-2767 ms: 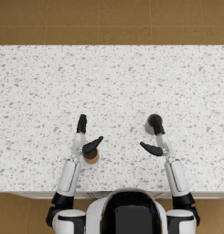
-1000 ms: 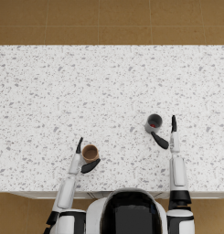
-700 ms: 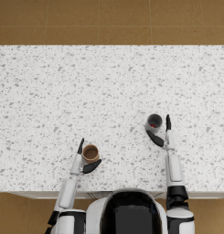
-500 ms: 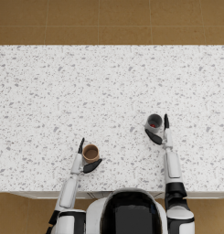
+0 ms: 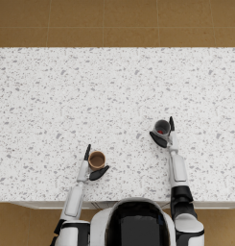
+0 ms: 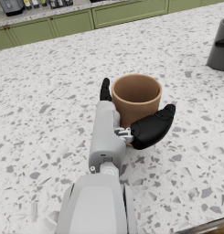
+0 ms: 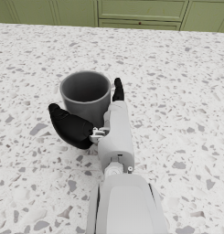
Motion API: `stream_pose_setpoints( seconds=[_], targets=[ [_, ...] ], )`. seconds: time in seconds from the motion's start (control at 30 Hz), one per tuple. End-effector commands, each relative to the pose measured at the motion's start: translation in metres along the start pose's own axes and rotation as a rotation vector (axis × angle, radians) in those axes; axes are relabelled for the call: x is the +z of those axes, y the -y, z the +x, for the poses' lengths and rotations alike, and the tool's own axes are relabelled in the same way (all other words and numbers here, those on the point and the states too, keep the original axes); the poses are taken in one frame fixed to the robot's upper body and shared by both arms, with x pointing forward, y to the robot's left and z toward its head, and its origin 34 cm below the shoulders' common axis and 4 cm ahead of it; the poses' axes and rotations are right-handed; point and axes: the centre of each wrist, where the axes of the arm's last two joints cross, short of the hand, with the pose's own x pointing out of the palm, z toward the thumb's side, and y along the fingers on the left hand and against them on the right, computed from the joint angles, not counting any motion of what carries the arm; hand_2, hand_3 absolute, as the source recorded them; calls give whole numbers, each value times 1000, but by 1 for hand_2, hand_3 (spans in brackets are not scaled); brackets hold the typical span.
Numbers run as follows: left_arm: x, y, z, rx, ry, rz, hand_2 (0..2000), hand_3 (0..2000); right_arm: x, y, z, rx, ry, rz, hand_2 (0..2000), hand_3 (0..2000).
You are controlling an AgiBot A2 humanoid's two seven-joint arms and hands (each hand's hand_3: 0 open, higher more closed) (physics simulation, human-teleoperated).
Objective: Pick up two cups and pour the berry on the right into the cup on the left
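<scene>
Brown cup [image 5: 97, 159] empty, upright; grey cup [image 5: 162, 127] holds red berry.

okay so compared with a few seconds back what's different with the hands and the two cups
Both hands moved onto their cups. The left hand drew back toward the robot and now brackets the brown cup. The right hand swung out to the side, then came in against the grey cup, fingers either side. Neither grip is closed yet. Both cups stand where they were on the speckled counter, not lifted.

Left hand [image 6: 131, 119] cradles brown cup [image 6: 136, 97].
</scene>
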Motion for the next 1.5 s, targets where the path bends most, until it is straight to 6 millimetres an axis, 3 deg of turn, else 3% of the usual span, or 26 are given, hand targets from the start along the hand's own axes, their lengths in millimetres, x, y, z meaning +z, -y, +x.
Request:
stream_pose_setpoints(
  seconds=[0.03, 0.07, 0.13, 0.27, 0.4, 0.7, 1.17, 1.4, 1.5],
  targets=[
    [-3, 0, 3, -8, 3, -9, 1361, 327, 6, 1, 1, 4, 1, -19, 1361, 327],
    [-3, -3, 2, -19, 6, -11, 2000, 653, 5, 2, 0, 31, 6, -12, 2000, 653],
    [0, -3, 3, -53, 9, 4, 2000, 1280, 6, -1, -2, 107, 8, -19, 2000, 1280],
    [26, -3, 9, -73, 16, 107, 2000, 1280, 24, -17, 3, 164, -2, -128, 2000, 1280],
    [44, -13, 23, -93, 42, 182, 2000, 1280, 58, -41, 18, 226, -23, -295, 2000, 1280],
    [60, -51, 45, -110, 77, 234, 2000, 1280, 109, -68, 40, 293, -53, -515, 2000, 1280],
    [89, -89, 66, -76, -306, 329, 2000, 1280, 125, -75, 67, 199, -455, -623, 2000, 1280],
    [96, -102, 66, -61, -345, 337, 2000, 1280, 139, -79, 79, 158, -656, -697, 2000, 1280],
    [88, -100, 67, -71, -351, 312, 2000, 1280, 142, -76, 79, 115, -740, -702, 2000, 1280]
  ],
)
